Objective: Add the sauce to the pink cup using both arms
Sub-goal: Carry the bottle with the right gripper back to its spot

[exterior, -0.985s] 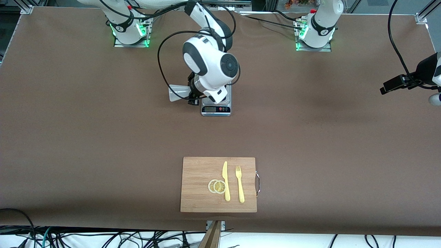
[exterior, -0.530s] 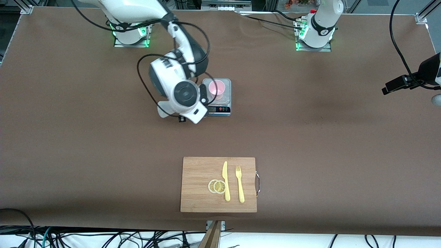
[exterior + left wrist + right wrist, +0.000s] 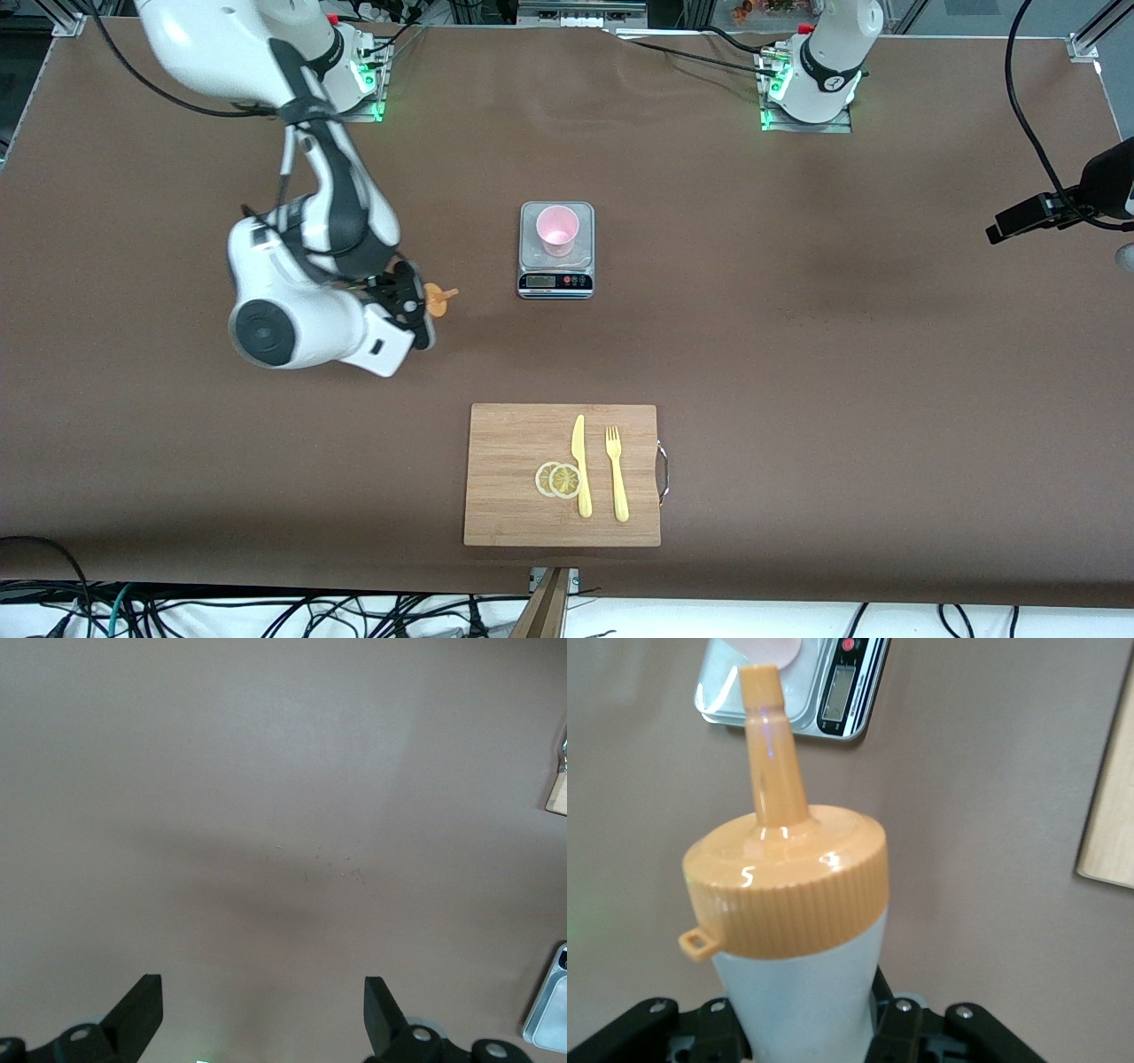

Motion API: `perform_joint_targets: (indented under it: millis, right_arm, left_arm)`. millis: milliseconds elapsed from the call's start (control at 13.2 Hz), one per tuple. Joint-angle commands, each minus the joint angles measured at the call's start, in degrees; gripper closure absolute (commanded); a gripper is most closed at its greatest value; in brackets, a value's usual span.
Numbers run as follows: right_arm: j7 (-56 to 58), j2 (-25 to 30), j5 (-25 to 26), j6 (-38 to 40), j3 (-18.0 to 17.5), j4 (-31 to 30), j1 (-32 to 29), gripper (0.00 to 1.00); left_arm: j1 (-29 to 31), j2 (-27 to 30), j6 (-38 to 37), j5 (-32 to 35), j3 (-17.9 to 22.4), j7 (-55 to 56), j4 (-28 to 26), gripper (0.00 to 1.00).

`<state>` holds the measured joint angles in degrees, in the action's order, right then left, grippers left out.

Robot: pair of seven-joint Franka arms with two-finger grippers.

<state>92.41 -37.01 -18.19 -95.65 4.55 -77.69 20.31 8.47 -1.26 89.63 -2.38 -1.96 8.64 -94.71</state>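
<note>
One cup (image 3: 557, 229), one bottle (image 3: 796, 930), two lemon slices (image 3: 558, 479).

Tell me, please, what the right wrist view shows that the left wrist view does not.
Only the right wrist view shows the sauce bottle with its orange nozzle cap, clamped in the shut right gripper, the pink cup's rim and the scale's display. Only the left wrist view shows the left gripper's open fingers over bare table. Both share the brown table, a part of the kitchen scale and a corner of the cutting board.
</note>
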Motion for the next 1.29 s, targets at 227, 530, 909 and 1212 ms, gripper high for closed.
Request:
perform_joint_targets:
  millis: [227, 530, 909, 1212]
  right_arm:
    - [19.0, 0.0, -12.2, -0.2, -0.9, -5.4, -12.0, 1.00]
    - [29.0, -2.0, -21.4, 0.7, -0.9, -9.3, -18.9, 1.00]
    - [36.2, -2.6, -28.4, 5.4, -1.0, -11.6, -24.4, 1.00]
    - [42.8, -5.6, -33.1, 10.7, -1.0, -11.8, -29.2, 1.00]
  left_arm:
    - [0.2, 0.8, -0.5, -1.0, -0.7, -0.4, -0.7, 0.00]
    - [0.1, 0.8, -0.5, -1.0, -1.0, -0.6, -0.7, 0.00]
    - [0.1, 0.7, -0.5, -1.0, -1.1, -0.6, -0.7, 0.00]
    - [0.1, 0.8, -0.5, -0.9, -1.1, -0.6, -0.7, 0.00]
